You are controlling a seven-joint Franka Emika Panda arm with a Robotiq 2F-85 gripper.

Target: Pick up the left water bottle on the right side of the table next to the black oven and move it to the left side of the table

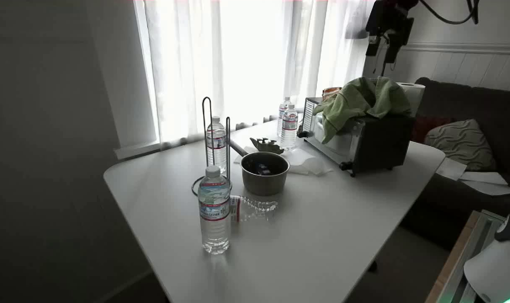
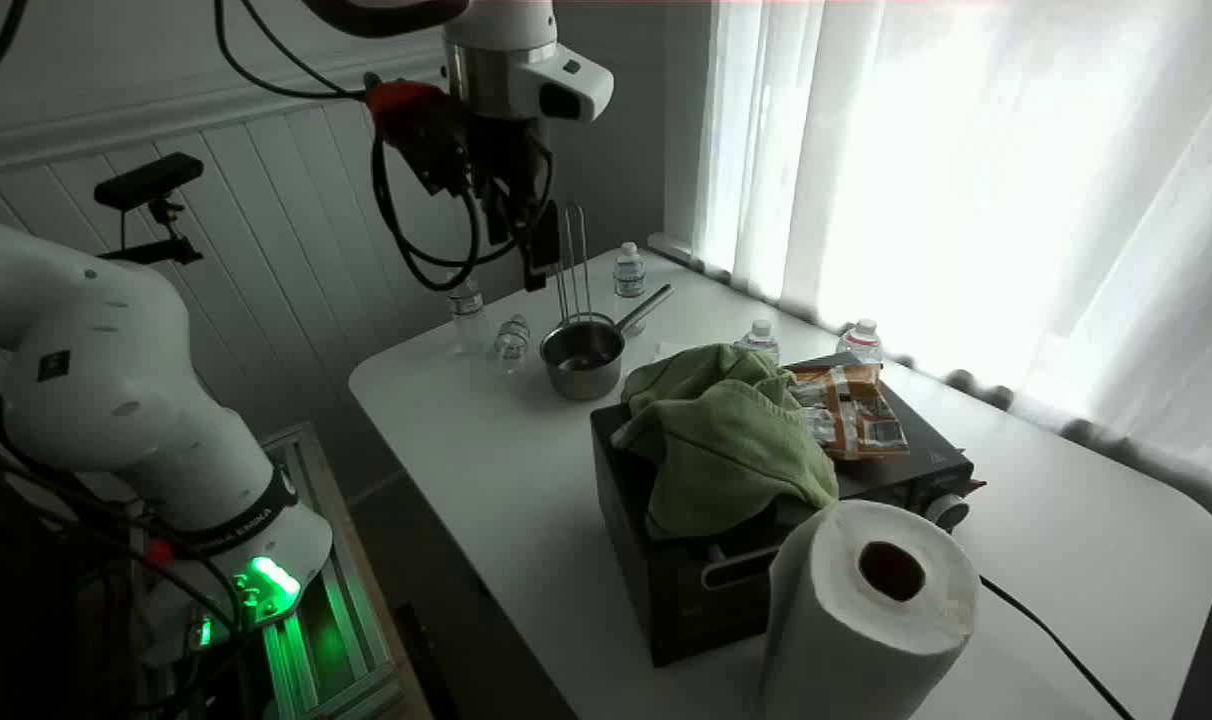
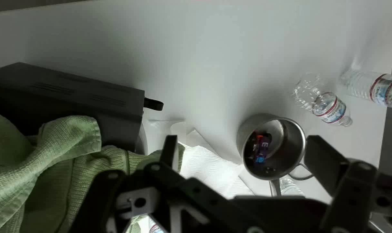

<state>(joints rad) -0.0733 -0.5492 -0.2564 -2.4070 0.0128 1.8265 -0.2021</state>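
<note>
"Bottle of slim clear plastic with a white cap (image 1: 289, 128): ours?"

"Probably. Two such stand upright beside the boxy black toaster oven (image 1: 381, 145). I'd call this one the left, since it's nearer the grey steel saucepan (image 1: 264, 179)."

"And the black two-fingered gripper (image 3: 244, 145)?"

"Fingers (image 3: 323, 158) spread wide, holding nothing, well above the plain white table (image 1: 335, 227). That height likely spares the crumpled green towel (image 1: 347, 105) draped over the oven."

"Why so wide?"

"To straddle the bottle, I'd guess. Its clear white-capped twin (image 2: 861, 345) stands near but apart, so descending carelessly could tip it. Upright, ours should offer a clean grasp."
</note>
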